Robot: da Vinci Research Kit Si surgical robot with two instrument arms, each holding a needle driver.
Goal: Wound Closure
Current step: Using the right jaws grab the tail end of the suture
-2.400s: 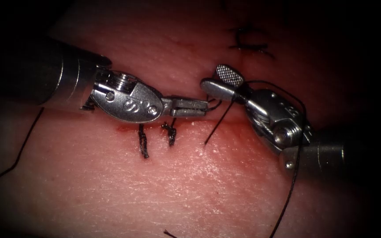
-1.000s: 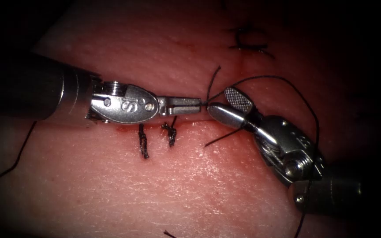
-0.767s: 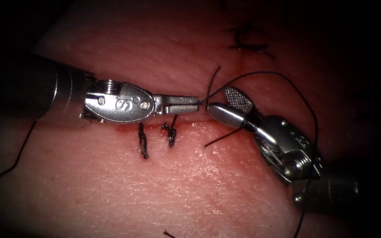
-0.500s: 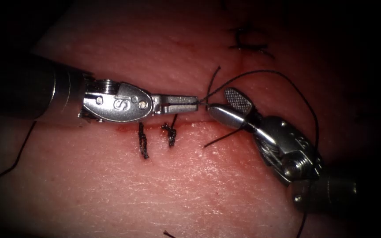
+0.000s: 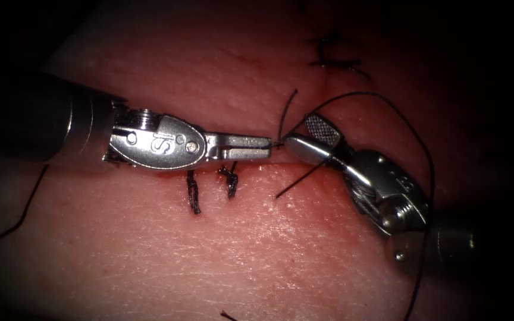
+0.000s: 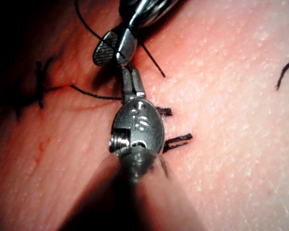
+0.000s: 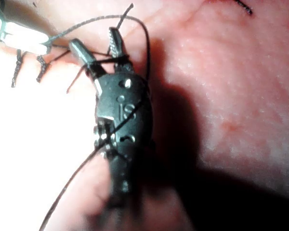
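My left tool point(image 5: 267, 147) reaches along the cut point(image 5: 328, 172) from the left, its jaws shut on the thread point(image 5: 288, 110) just at their tip. A short tail stands up from there. Right beside that tip is my right tool point(image 5: 300, 132), jaws open, nothing between them. The thread loops wide around its wrist and is wound around the base of its jaws point(image 7: 111, 60). In the left wrist view the left tool point(image 6: 125, 72) nearly touches the right tool point(image 6: 111, 45). I see no needle.
Two dark finished stitches point(image 5: 193, 193) point(image 5: 231, 181) cross the cut under the left tool's jaws, with red fluid point(image 5: 168, 173) beside them. Another stitch point(image 5: 334, 59) lies farther back. A straight thread piece point(image 5: 295, 181) lies below the right tool's jaws.
Since 2.4 s ago the right tool dropped lower and rightward with thread wound on it, and the tail now stands up from the left tool's tip. Over the last second, only small shifts.
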